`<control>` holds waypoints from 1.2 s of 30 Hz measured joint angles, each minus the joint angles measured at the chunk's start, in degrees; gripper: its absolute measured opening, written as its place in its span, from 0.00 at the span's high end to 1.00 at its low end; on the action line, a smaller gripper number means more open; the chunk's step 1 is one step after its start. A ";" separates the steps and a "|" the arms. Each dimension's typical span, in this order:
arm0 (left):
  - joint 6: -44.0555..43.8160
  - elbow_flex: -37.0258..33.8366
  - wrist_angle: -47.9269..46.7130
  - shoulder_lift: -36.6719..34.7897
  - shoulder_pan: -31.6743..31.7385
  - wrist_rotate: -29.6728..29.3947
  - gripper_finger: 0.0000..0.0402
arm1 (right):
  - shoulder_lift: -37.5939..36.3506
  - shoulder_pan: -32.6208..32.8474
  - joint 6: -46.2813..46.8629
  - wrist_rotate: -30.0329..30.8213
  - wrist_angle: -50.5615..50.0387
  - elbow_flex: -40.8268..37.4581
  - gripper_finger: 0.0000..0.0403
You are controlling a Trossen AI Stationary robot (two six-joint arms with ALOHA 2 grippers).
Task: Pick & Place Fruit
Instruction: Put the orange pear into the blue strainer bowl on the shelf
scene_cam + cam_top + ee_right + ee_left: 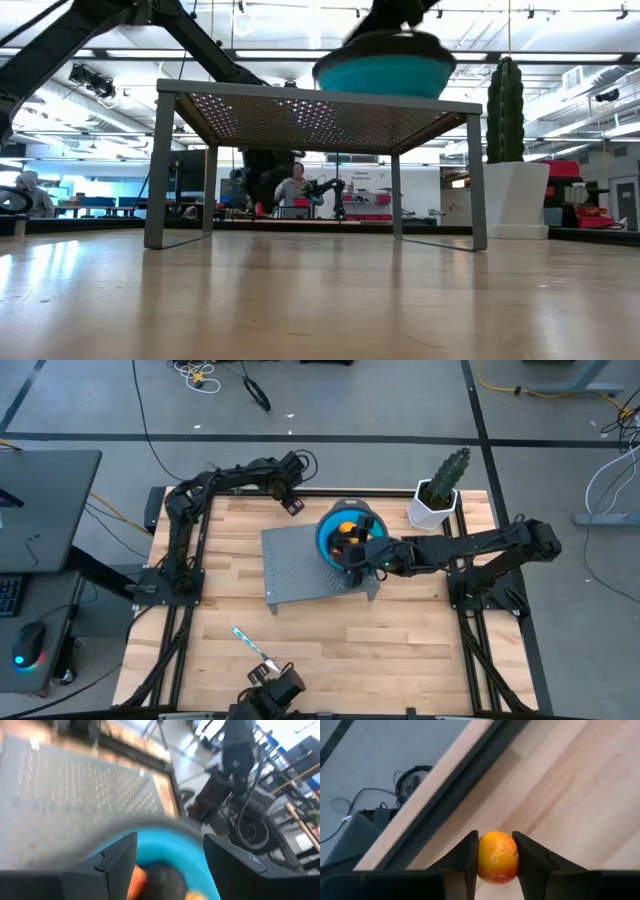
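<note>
Wood table (330, 635), front half mostly bare. Left gripper (495, 860) at the far edge by the frame rail, clamped on a yellow-orange fruit (497, 856). Right gripper (352, 563) over the blue bowl (327, 530) on the grey perforated stand (300, 565) — fingers apart, straddling the rim; more fruit (347, 529) inside.

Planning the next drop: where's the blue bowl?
High view: the blue bowl sits on the grey perforated stand, right rear corner, beside the potted cactus.
</note>
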 joint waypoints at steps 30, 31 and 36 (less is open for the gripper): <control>4.05 -0.38 9.17 -34.95 -13.44 7.41 0.75 | -7.29 5.93 4.40 19.19 0.90 0.02 0.41; 4.10 -0.57 10.87 -35.72 -15.11 8.00 0.75 | -7.47 6.01 4.50 19.23 0.71 0.02 0.41; 5.54 -1.20 16.24 -36.95 -22.39 8.53 0.74 | -7.78 6.05 4.51 21.04 1.09 -0.96 0.41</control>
